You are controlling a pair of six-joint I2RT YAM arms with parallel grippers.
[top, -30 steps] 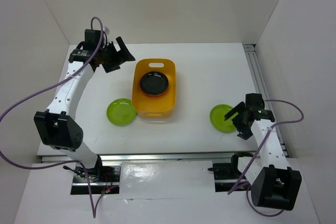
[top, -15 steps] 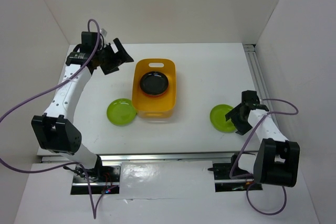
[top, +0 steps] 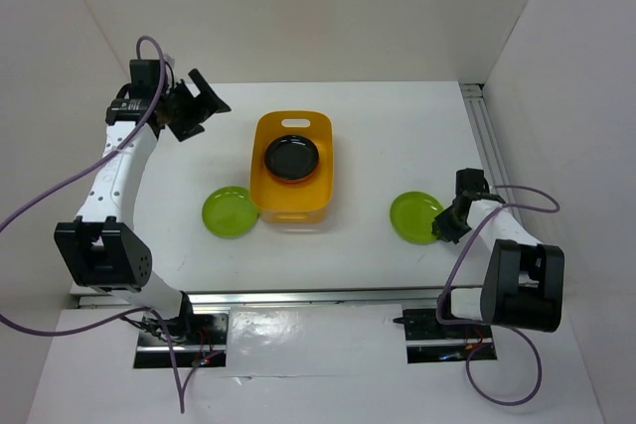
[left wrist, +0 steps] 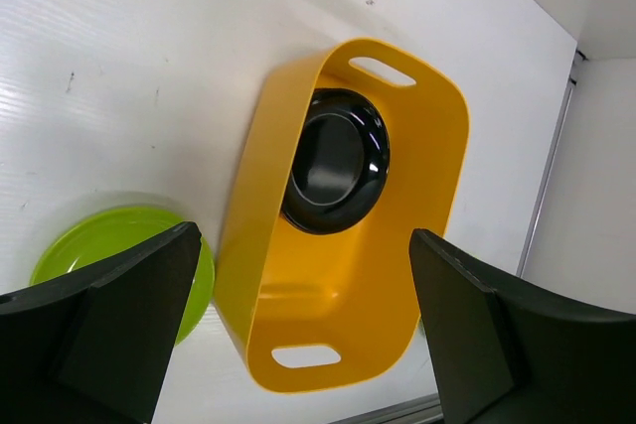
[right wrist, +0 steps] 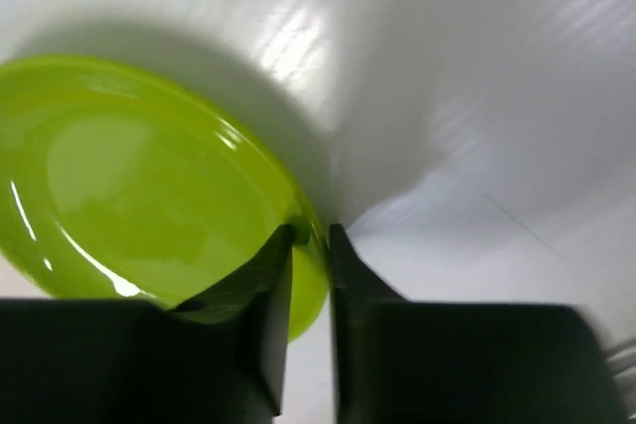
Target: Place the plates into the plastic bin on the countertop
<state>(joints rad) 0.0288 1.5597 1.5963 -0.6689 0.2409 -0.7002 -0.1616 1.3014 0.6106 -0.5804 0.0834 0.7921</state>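
A yellow-orange plastic bin [top: 293,186] stands mid-countertop with a black plate [top: 290,157] inside, seen too as bin [left wrist: 397,275] and black plate [left wrist: 335,160] in the left wrist view. One lime green plate [top: 229,212] lies left of the bin, also plate [left wrist: 104,235]. Another lime green plate [top: 415,216] lies to the right; my right gripper [top: 452,222] is shut on its right rim, one finger inside, one outside, as gripper [right wrist: 310,240] on plate [right wrist: 129,196] shows. My left gripper [top: 194,106] hangs open high at the back left, gripper [left wrist: 303,345] holding nothing.
The white countertop [top: 397,136] is boxed in by white walls. A metal rail [top: 492,156] runs along the right side and another along the near edge [top: 318,295]. Purple cables trail from both arms.
The right gripper closed on the right plate's rim and the plate slid a little left. The left arm swung further left, away from the bin.
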